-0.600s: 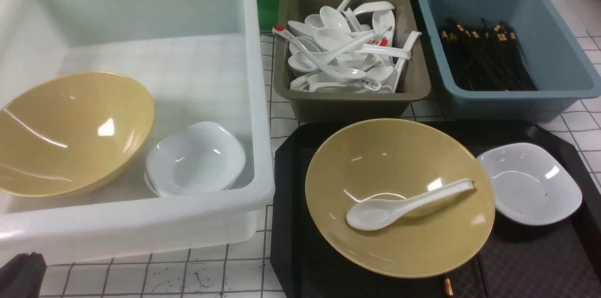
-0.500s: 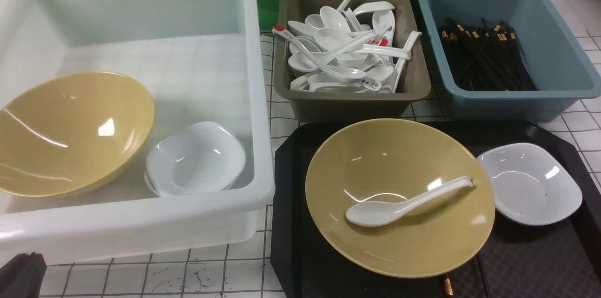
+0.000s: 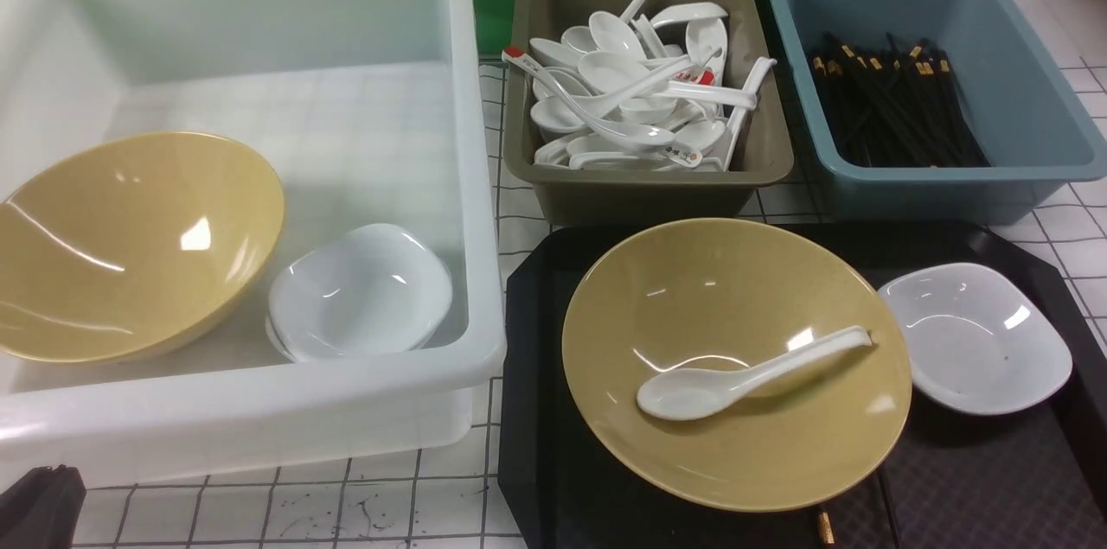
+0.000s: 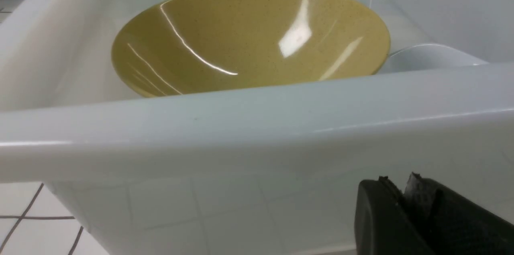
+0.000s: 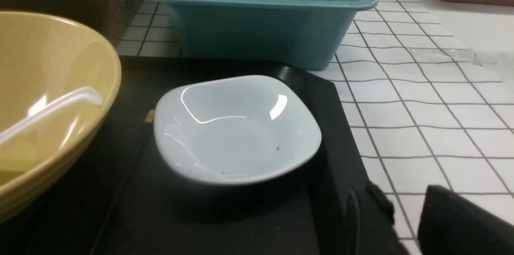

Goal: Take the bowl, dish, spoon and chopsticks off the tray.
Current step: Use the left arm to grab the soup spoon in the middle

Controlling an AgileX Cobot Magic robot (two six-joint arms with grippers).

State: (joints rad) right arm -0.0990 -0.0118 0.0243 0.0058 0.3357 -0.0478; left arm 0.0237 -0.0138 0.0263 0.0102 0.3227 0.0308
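Observation:
The mustard-yellow bowl (image 3: 735, 437) sits on the black tray (image 3: 536, 411), with the white spoon (image 3: 744, 372) lying inside it. The white dish (image 3: 973, 337) rests on the tray's right side. Of the chopsticks only gold ends show, one by the bowl's near edge (image 3: 826, 527) and one beside the dish (image 5: 149, 115). My right gripper (image 5: 403, 194) is open and empty, low over the tray's right rim, a short way from the dish (image 5: 237, 130). My left gripper (image 4: 397, 180) is shut on nothing, just outside the white tub's near wall, at the front view's bottom-left corner (image 3: 47, 488).
The big white tub (image 3: 259, 411) on the left holds another yellow bowl (image 3: 130, 246) and white dishes (image 3: 363, 290). Behind the tray stand an olive tub (image 3: 640, 194) full of spoons and a blue tub (image 3: 917, 194) of chopsticks. A gridded white tabletop (image 5: 421, 118) lies right of the tray.
The spoon has settled very slightly inside the bowl. Nothing else has visibly moved.

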